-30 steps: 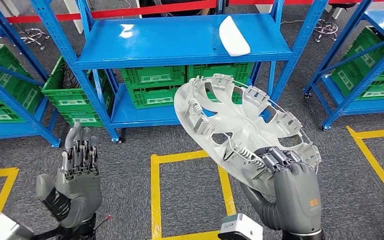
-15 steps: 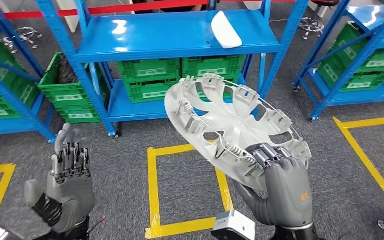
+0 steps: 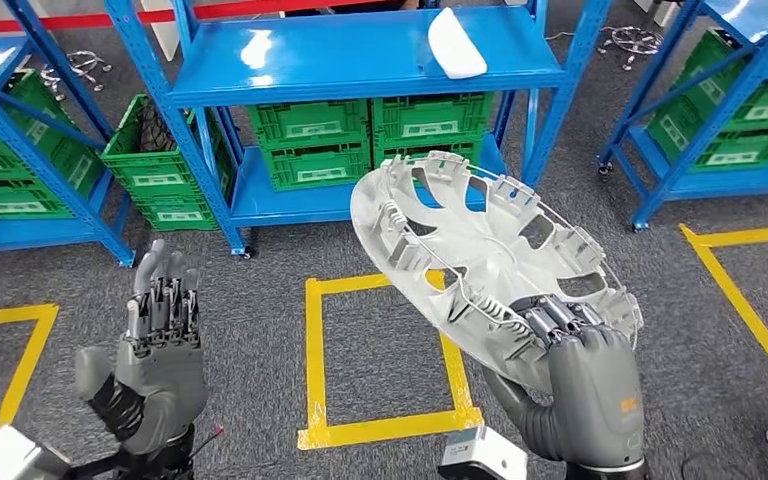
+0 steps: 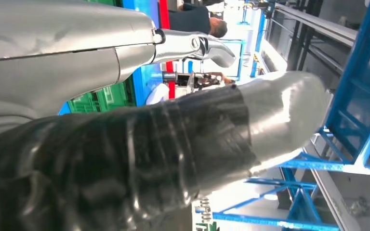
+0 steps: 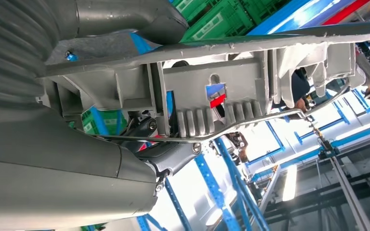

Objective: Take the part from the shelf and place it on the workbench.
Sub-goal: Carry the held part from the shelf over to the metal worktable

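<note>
The right hand [image 3: 592, 375] grips the grey wheel-cover part [image 3: 485, 265] by its lower rim, tilted up and clear of the blue shelf [image 3: 360, 55], apparently for carrying, while the left hand [image 3: 157, 345] is held up empty, fingers close together.

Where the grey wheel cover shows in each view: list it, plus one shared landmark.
Head view: wheel cover, tilted, gripped at its lower edge by the right hand.
Left wrist view: a small part of its ribbed rim at the bottom edge.
Right wrist view: its ribbed rim and wire ring up close.
Shared landmark: the blue shelf.
</note>
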`<act>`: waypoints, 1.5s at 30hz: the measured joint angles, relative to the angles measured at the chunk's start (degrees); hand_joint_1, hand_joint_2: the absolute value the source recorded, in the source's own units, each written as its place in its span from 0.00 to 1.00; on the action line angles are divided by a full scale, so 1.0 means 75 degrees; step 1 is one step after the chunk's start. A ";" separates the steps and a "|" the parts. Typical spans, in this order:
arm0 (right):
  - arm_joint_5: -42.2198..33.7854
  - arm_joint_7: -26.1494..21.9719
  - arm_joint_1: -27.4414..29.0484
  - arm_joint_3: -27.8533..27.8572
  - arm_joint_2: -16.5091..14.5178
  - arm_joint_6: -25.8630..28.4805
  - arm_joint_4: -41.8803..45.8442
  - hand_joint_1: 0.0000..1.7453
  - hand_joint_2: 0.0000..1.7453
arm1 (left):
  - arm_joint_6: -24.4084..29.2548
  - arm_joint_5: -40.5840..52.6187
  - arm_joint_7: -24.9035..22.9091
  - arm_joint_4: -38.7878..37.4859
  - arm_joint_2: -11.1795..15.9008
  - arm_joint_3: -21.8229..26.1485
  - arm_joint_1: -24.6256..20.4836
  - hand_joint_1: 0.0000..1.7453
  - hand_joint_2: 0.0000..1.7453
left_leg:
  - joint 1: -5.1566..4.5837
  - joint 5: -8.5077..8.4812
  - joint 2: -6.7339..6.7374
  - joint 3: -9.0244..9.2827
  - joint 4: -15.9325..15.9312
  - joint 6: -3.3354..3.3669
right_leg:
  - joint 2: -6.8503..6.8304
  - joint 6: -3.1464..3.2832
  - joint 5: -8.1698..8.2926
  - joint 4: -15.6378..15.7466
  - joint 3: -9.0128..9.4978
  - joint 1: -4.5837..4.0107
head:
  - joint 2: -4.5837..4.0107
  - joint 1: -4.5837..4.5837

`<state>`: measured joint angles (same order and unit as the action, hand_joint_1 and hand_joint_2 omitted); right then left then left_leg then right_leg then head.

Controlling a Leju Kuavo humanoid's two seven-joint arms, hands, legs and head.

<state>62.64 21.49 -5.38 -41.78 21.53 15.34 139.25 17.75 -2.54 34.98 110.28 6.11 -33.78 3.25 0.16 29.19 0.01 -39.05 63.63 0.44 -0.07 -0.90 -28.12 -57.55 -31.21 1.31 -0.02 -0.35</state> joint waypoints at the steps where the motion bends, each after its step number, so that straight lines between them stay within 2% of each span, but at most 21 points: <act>1: -0.0002 -0.0001 0.0000 0.0001 0.0000 0.0000 0.0000 1.00 1.00 | 0.0000 0.0001 -0.0002 0.0000 0.0000 -0.0001 0.0000 0.00 0.00 | 0.0012 0.0350 -0.0001 -0.0153 0.0466 -0.0041 | -0.0002 0.0032 0.0074 0.0001 -0.0089 -0.0003 | 0.0001 -0.0056; 3: -0.0007 0.0000 0.0007 0.0001 0.0000 0.0000 0.0000 1.00 1.00 | 0.0000 0.0001 -0.0007 -0.0002 0.0001 -0.0002 0.0002 0.00 0.00 | 0.0032 0.0728 0.0000 -0.0333 0.1293 -0.0079 | -0.0003 0.0051 0.0222 -0.0007 -0.0285 -0.0016 | 0.0000 -0.0149; 5: -0.0018 0.0001 0.0016 0.0001 0.0000 0.0000 0.0000 1.00 1.00 | 0.0000 0.0001 -0.0009 -0.0004 0.0001 -0.0002 0.0002 0.00 0.00 | 0.0033 0.0516 0.0000 -0.0081 0.1296 -0.0040 | -0.0002 0.0039 0.0370 -0.0013 -0.0478 -0.0036 | -0.0001 -0.0230; 7: -0.0026 0.0001 0.0019 0.0001 0.0000 0.0000 0.0000 1.00 1.00 | 0.0000 0.0001 -0.0011 -0.0001 0.0001 -0.0002 -0.0003 0.00 0.00 | 0.0003 0.0191 -0.0003 0.0664 0.0383 0.0094 | 0.0003 0.0019 0.0504 -0.0016 -0.0624 -0.0055 | 0.0000 -0.0282; 9: -0.0025 0.0001 0.0020 0.0004 0.0000 0.0002 0.0000 1.00 1.00 | 0.0000 0.0003 -0.0009 0.0003 -0.0001 -0.0002 -0.0017 0.00 0.00 | -0.0059 0.0216 0.0006 0.1419 -0.0642 0.0225 | 0.0000 -0.0036 0.0624 -0.0010 -0.0701 -0.0065 | 0.0001 -0.0280; 11: -0.0025 0.0001 0.0023 0.0007 0.0000 0.0007 0.0000 1.00 1.00 | 0.0000 0.0006 -0.0007 0.0004 -0.0001 -0.0001 -0.0024 0.00 0.00 | -0.0118 0.0271 0.0007 0.1628 -0.1067 0.0293 | -0.0012 -0.0133 0.0763 0.0041 -0.0720 -0.0041 | 0.0002 -0.0270; 14: -0.0030 -0.0001 0.0038 0.0008 0.0009 0.0012 0.0000 1.00 1.00 | 0.0000 0.0006 -0.0009 0.0003 -0.0014 -0.0001 -0.0026 0.00 0.00 | -0.0059 0.0002 0.0035 0.1548 -0.1275 0.0385 | 0.0000 -0.0256 0.0594 -0.0079 -0.0849 -0.0027 | 0.0000 -0.0269; 17: -0.0031 -0.0001 0.0050 0.0009 0.0023 0.0020 0.0000 1.00 1.00 | 0.0000 0.0004 -0.0015 0.0001 -0.0034 -0.0002 -0.0019 0.00 0.00 | -0.0033 -0.0258 0.0059 0.1329 -0.1289 0.0421 | 0.0010 -0.0337 -0.0418 -0.1338 -0.1206 -0.0020 | 0.0001 -0.0131; 18: -0.0031 -0.0001 0.0054 0.0009 0.0026 0.0020 0.0000 1.00 1.00 | -0.0001 0.0004 -0.0017 -0.0001 -0.0038 -0.0002 -0.0015 0.00 0.00 | -0.0032 -0.0328 0.0058 0.1207 -0.1249 0.0412 | 0.0010 -0.0363 -0.0586 -0.1786 -0.1269 -0.0011 | 0.0002 -0.0093; 20: -0.0032 -0.0001 0.0061 0.0009 0.0030 0.0020 0.0000 1.00 1.00 | -0.0001 0.0004 -0.0019 -0.0004 -0.0041 -0.0002 -0.0011 0.00 0.00 | -0.0019 -0.0425 0.0057 0.0947 -0.1130 0.0376 | 0.0008 -0.0410 -0.0437 -0.2018 -0.1105 0.0009 | 0.0002 -0.0036; 22: -0.0032 -0.0001 0.0062 0.0009 0.0034 0.0020 0.0000 1.00 1.00 | 0.0000 0.0004 -0.0018 -0.0004 -0.0042 -0.0001 -0.0009 0.00 0.00 | 0.0000 -0.0481 0.0052 0.0695 -0.0946 0.0319 | 0.0008 -0.0463 -0.0155 -0.1227 -0.0496 0.0049 | 0.0002 0.0029; 25: -0.0032 -0.0001 0.0065 0.0009 0.0035 0.0023 0.0000 1.00 1.00 | -0.0001 0.0007 -0.0015 0.0001 -0.0044 0.0000 -0.0010 0.00 0.00 | -0.0026 -0.0557 0.0037 0.0418 -0.0693 0.0192 | 0.0042 -0.0419 -0.0287 -0.0146 0.0220 0.0029 | 0.0002 0.0095; 28: -0.0032 -0.0001 0.0070 0.0010 0.0035 0.0026 -0.0003 1.00 1.00 | 0.0000 0.0006 -0.0015 0.0001 -0.0042 -0.0002 -0.0005 0.00 0.00 | -0.0007 -0.0610 0.0016 0.0290 -0.0608 0.0063 | 0.0031 -0.0198 -0.0199 -0.0110 0.0142 0.0009 | -0.0001 0.0060; 31: -0.0032 -0.0001 0.0062 0.0010 0.0035 0.0026 -0.0002 1.00 1.00 | 0.0000 0.0006 -0.0016 0.0001 -0.0041 -0.0003 -0.0002 0.00 0.00 | 0.0024 0.0144 0.0001 -0.0080 0.0229 -0.0049 | -0.0003 0.0009 -0.0003 -0.0080 -0.0041 0.0019 | 0.0001 -0.0050; 33: -0.0032 -0.0001 0.0065 0.0010 0.0035 0.0026 -0.0002 1.00 1.00 | 0.0000 0.0004 -0.0016 -0.0001 -0.0040 -0.0004 -0.0002 0.00 0.00 | 0.0034 0.0653 0.0001 -0.0341 0.1177 -0.0082 | -0.0003 0.0045 0.0142 -0.0081 -0.0234 -0.0001 | 0.0001 -0.0160; 34: -0.0032 -0.0001 0.0067 0.0009 0.0035 0.0025 -0.0003 1.00 1.00 | 0.0000 0.0004 -0.0016 -0.0001 -0.0040 -0.0004 -0.0001 0.00 0.00 | 0.0034 0.0695 0.0001 -0.0356 0.1445 -0.0072 | -0.0003 0.0048 0.0217 -0.0083 -0.0332 -0.0019 | 0.0000 -0.0200; 36: -0.0034 0.0000 0.0069 0.0008 0.0035 0.0023 -0.0002 1.00 1.00 | 0.0000 0.0004 -0.0016 -0.0001 -0.0040 -0.0004 -0.0002 0.00 0.00 | 0.0011 0.0404 0.0000 0.0011 0.1211 0.0032 | -0.0002 0.0051 0.0359 -0.0085 -0.0507 -0.0072 | -0.0001 -0.0260; 38: -0.0034 0.0001 0.0069 0.0009 0.0035 0.0025 -0.0001 1.00 1.00 | 0.0000 0.0004 -0.0017 0.0005 -0.0040 -0.0004 -0.0009 0.00 0.00 | -0.0081 0.0169 0.0010 0.0811 0.0152 0.0260 | 0.0002 0.0043 0.0481 -0.0084 -0.0619 -0.0115 | 0.0001 -0.0279; 40: -0.0033 0.0001 0.0069 0.0011 0.0035 0.0026 0.0000 1.00 1.00 | 0.0000 0.0005 -0.0011 0.0023 -0.0041 -0.0004 -0.0022 0.00 0.00 | -0.0186 0.0239 0.0031 0.1410 -0.0763 0.0429 | -0.0005 -0.0016 0.0602 -0.0066 -0.0674 -0.0107 | 0.0002 -0.0264; 43: -0.0033 -0.0001 0.0071 0.0010 0.0036 0.0026 -0.0001 1.00 1.00 | 0.0000 0.0007 -0.0009 0.0038 -0.0044 -0.0004 -0.0026 0.00 0.00 | -0.0220 0.0142 0.0041 0.1510 -0.1134 0.0499 | -0.0014 -0.0157 0.0753 0.0016 -0.0699 -0.0073 | 0.0001 -0.0302; 45: -0.0034 -0.0001 0.0075 0.0012 0.0037 0.0027 -0.0001 1.00 1.00 | 0.0000 0.0007 -0.0012 0.0039 -0.0050 -0.0003 -0.0026 0.00 0.00 | -0.0163 -0.0072 0.0061 0.1484 -0.1275 0.0515 | 0.0001 -0.0230 0.0409 -0.0250 -0.0841 -0.0081 | 0.0001 -0.0291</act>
<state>62.39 21.49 -4.82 -41.69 21.81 15.55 139.25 17.75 -2.49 34.89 110.57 5.74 -33.80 3.06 -1.06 28.65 0.48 -27.92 54.07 4.31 -0.06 -2.63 -25.05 -59.42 -37.52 0.70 -0.01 -2.53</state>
